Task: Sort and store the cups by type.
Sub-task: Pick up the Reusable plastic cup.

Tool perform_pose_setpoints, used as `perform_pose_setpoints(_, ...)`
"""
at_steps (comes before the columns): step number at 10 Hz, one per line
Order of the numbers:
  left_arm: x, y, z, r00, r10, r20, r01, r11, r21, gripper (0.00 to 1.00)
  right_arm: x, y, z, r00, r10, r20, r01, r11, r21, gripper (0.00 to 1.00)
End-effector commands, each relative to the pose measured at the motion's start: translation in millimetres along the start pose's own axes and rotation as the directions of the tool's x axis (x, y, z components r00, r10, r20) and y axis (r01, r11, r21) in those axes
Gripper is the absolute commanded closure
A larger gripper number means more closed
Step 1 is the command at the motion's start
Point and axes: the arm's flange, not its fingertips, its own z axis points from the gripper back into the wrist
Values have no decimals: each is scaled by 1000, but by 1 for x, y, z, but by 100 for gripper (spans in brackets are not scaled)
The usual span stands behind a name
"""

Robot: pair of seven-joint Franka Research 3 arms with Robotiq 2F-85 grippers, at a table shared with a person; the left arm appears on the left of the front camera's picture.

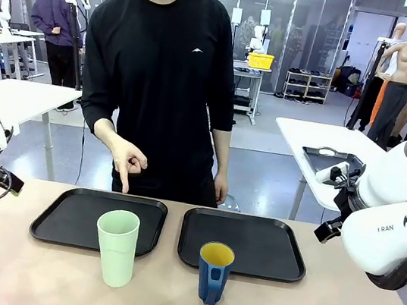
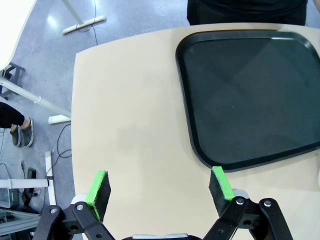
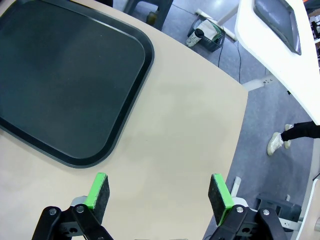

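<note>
A tall pale green tumbler [image 1: 116,247] stands upright on the table in front of the left black tray [image 1: 75,218]. A shorter dark blue mug [image 1: 213,272] with a yellow inside stands in front of the right black tray [image 1: 266,246], its handle toward me. My left gripper [image 2: 162,190] hangs open over bare tabletop beside the left tray [image 2: 250,95], nothing between its green pads. My right gripper [image 3: 159,195] is open too, above bare table next to the right tray [image 3: 60,80]. Both arms sit back at the table's sides.
A person in black stands at the far edge, one hand [image 1: 127,162] pointing down toward the left tray. The table edge [image 2: 74,100] runs close on the left gripper's outer side, and floor [image 3: 280,100] lies past the right gripper.
</note>
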Motion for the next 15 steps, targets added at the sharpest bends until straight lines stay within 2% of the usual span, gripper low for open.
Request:
perform_pose_setpoints(1,0,0,0,1000,1,-1,-1,1000,1,0,-3,1,-1,1000,0,-4,0,1000,2,0)
perform_pose_setpoints(5,-2,0,1,1000,-26,-7,26,1000,2,0,-3,1,-1,1000,0,-4,0,1000,2,0)
perform_pose_setpoints(7,-13,5,1,977,-209,-31,208,977,-46,0,-3,1,-1,1000,0,-4,0,1000,2,0)
perform_pose_setpoints(8,-18,6,1,952,-306,-26,304,951,-60,0,-3,1,-1,1000,0,-4,0,1000,2,0)
perform_pose_setpoints(10,-29,10,4,833,-552,-30,540,823,-175,0,-3,1,-1,1000,0,-4,0,1000,2,0)
perform_pose_setpoints(11,-35,9,7,748,-663,-24,640,731,-237,0,-3,1,-1,1000,0,-4,0,1000,2,0)
perform_pose_setpoints(12,-42,7,8,640,-767,-42,727,623,-288,0,-3,1,-1,1000,0,-4,0,1000,2,0)
perform_pose_setpoints(13,-47,4,6,557,-827,-70,779,550,-300,0,-3,1,-1,1000,0,-4,0,1000,2,0)
perform_pose_setpoints(15,-52,-4,5,384,-923,-36,854,370,-367,0,-3,1,-1,1000,0,-4,0,1000,2,0)
